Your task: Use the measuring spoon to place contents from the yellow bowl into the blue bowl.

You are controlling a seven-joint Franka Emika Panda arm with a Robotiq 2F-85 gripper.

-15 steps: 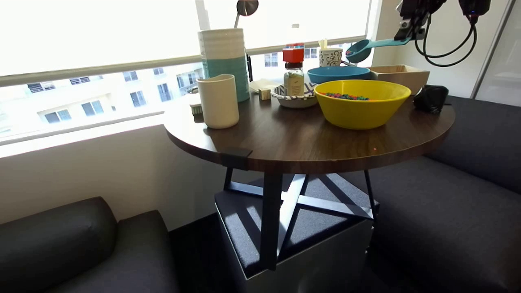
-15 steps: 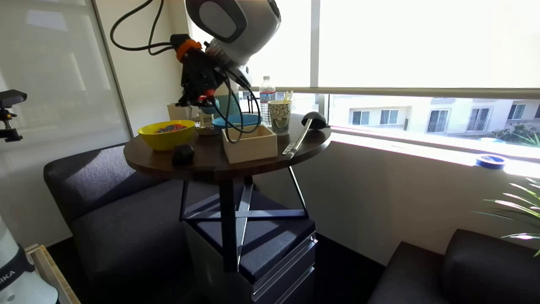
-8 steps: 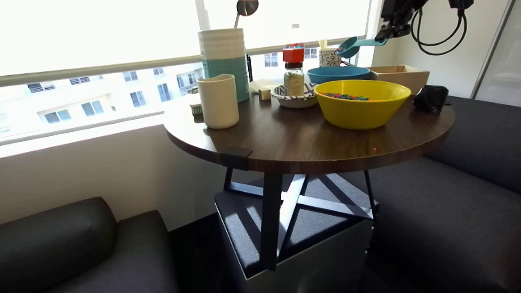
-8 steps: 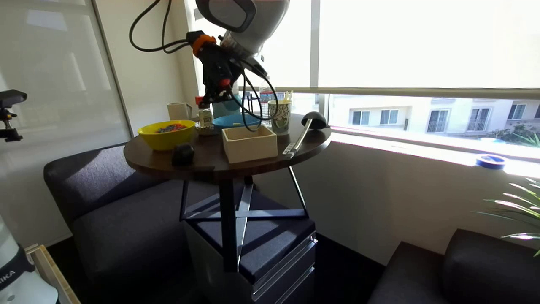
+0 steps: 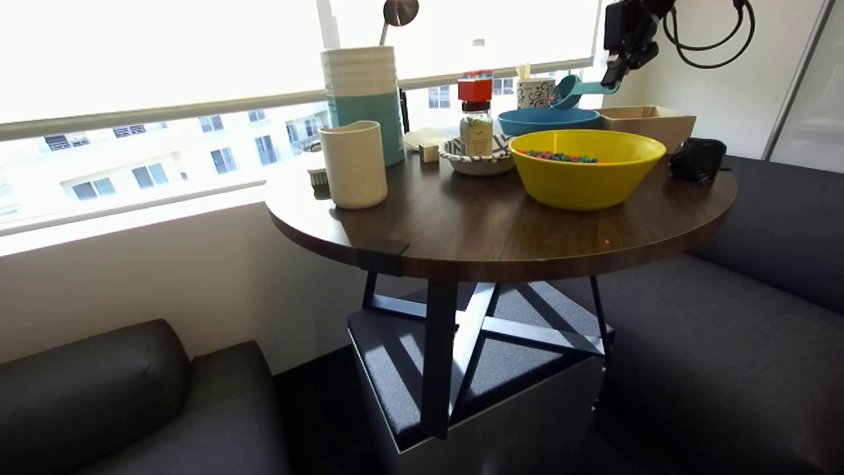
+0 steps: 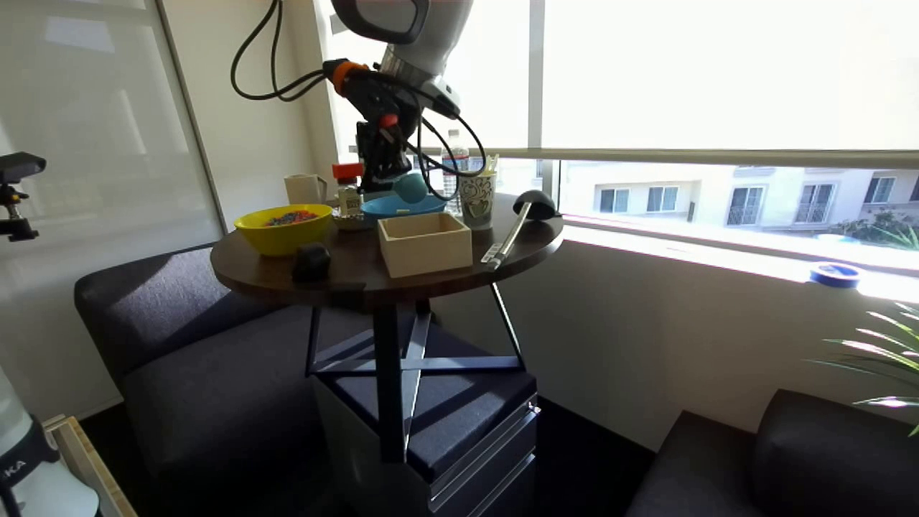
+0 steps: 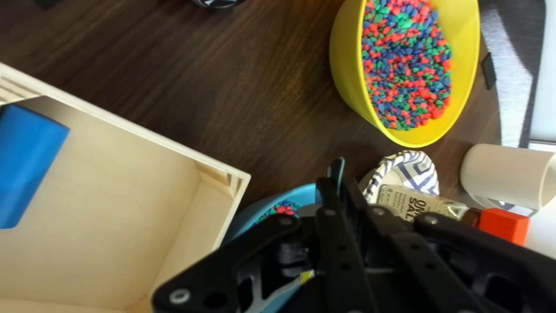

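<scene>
The teal measuring spoon (image 5: pixel 567 91) is held just above the blue bowl (image 5: pixel 547 121); its scoop is tipped on its side, with a little colour inside. In an exterior view its round underside (image 6: pixel 411 188) shows. My gripper (image 5: pixel 612 74) is shut on the spoon's handle, whose end (image 7: pixel 337 169) sticks out past the fingertips in the wrist view. The blue bowl (image 7: pixel 304 194) holds some red, green and blue pellets; my gripper hides much of it. The yellow bowl (image 5: pixel 587 186) stands beside it with many such pellets (image 7: pixel 406 65).
A wooden box (image 7: pixel 130 126) with a blue object (image 7: pixel 28 161) inside stands against the blue bowl's side. A patterned paper bowl (image 7: pixel 412 169) holds a red-capped bottle (image 7: pixel 425 202). A paper cup (image 6: pixel 477 201), water bottle (image 6: pixel 455 154) and ladle (image 6: pixel 520 222) stand near.
My gripper has carried the spoon from over the yellow bowl's far side to over the blue bowl and lowered it. The gripper now points more steeply down and the scoop is tipped more.
</scene>
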